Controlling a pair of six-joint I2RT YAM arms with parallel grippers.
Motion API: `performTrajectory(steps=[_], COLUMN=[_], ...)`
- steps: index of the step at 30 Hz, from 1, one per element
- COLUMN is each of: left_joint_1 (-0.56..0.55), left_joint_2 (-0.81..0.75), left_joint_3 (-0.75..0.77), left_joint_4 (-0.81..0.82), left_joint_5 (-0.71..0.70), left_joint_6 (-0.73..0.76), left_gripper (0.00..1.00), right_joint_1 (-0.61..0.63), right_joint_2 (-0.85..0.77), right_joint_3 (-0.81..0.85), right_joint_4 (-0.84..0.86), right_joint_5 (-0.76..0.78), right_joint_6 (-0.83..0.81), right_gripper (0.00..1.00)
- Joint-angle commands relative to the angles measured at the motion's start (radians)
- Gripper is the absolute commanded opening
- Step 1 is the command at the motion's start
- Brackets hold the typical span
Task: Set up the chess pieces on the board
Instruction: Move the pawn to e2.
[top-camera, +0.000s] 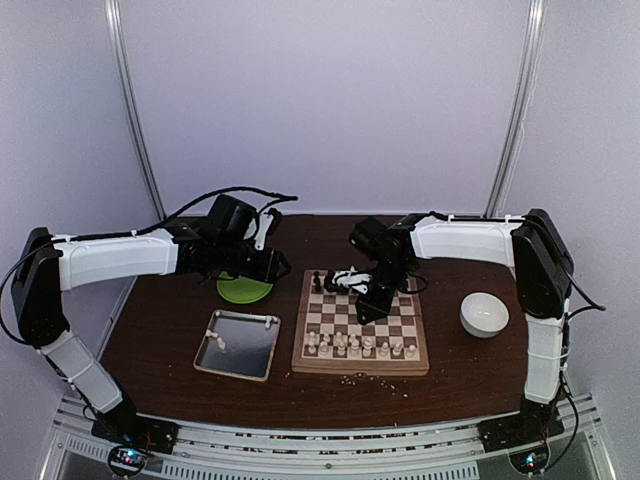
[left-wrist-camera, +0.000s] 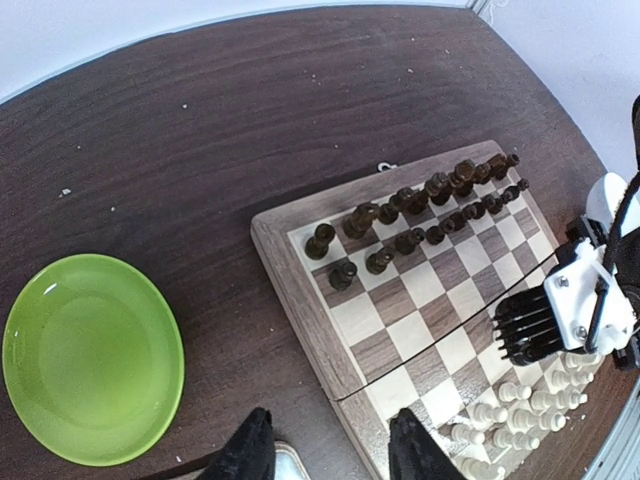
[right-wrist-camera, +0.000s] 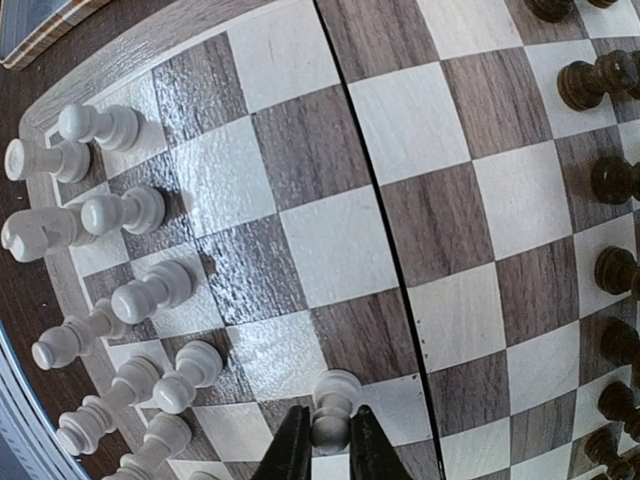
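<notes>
The board (top-camera: 360, 369) lies mid-table, its tan rim (left-wrist-camera: 300, 290) clear in the left wrist view. Dark chess pieces (left-wrist-camera: 420, 200) fill its far rows and cream-white ones (top-camera: 355, 345) its near rows. My right gripper (right-wrist-camera: 329, 420) hangs low over the board's middle (top-camera: 372, 305), shut on the head of a white pawn (right-wrist-camera: 337, 385) whose base rests on a square just ahead of the white rows (right-wrist-camera: 120, 210). My left gripper (left-wrist-camera: 332, 420) hovers open over the table beside the board's left edge, with nothing between its fingers.
A green plate (top-camera: 243, 290) sits left of the board under the left arm. A silver tray (top-camera: 238, 345) lies near the front left with a few white chess pieces in it. A white bowl (top-camera: 484, 313) stands right of the board. Pale crumbs (top-camera: 350, 378) dot the front.
</notes>
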Motion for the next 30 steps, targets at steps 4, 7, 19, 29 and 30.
performTrajectory(steps=[4,7,19,29,30], left_joint_1=[0.002,0.002,0.002,0.002,0.002], left_joint_2=[0.011,0.008,0.016,0.005,0.005], left_joint_3=[0.004,0.004,0.017,-0.006,-0.006], left_joint_4=[0.050,0.041,0.006,0.009,0.010], left_joint_5=[0.029,0.027,0.022,0.018,0.018], left_joint_6=[-0.014,-0.013,0.009,0.005,0.005], left_gripper=[0.40,0.40,0.40,0.40,0.40], right_joint_1=[-0.001,-0.001,-0.001,0.009,0.009], right_joint_2=[-0.013,-0.062,-0.182,-0.111,-0.103], right_joint_3=[0.003,-0.037,-0.174,-0.130,-0.128], right_joint_4=[-0.021,-0.019,-0.015,-0.047,-0.049], right_joint_5=[-0.023,-0.022,-0.121,-0.152,-0.151], right_joint_6=[-0.007,-0.015,-0.087,-0.095,-0.095], right_gripper=[0.08,0.07,0.08,0.09,0.09])
